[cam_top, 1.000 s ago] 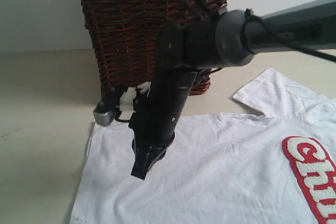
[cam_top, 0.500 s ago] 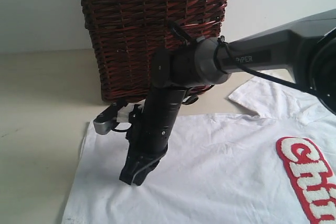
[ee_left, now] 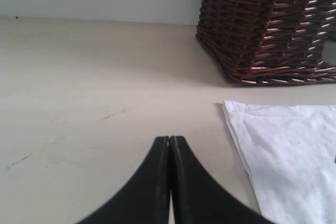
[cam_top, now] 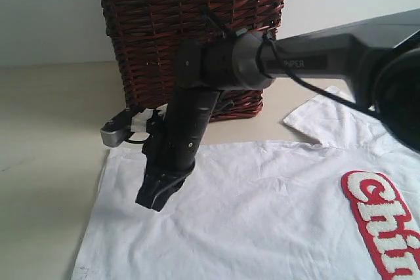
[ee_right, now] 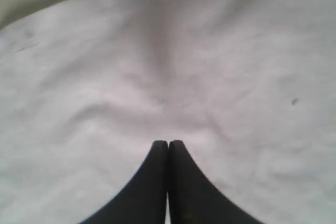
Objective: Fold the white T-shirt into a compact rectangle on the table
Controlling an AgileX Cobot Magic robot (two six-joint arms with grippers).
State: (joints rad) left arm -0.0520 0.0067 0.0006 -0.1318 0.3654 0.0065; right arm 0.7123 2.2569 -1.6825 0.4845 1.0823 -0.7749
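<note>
Pointing onto white T-shirt [cam_top: 262, 214] | right hand [cam_top: 152, 202] pressed together, contact unclear | left hand [ee_left: 169, 142] pressed together over table [ee_left: 79, 77]

White T-shirt [cam_top: 275, 208] lies flat—red-edged lettering up—on the beige table [cam_top: 52, 136].

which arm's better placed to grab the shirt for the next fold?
Right, probably. The right gripper hangs shut over the shirt, near the corner by the basket. The left gripper, also shut, is over bare table, with the shirt's corner off to one side. Either must open first.
</note>
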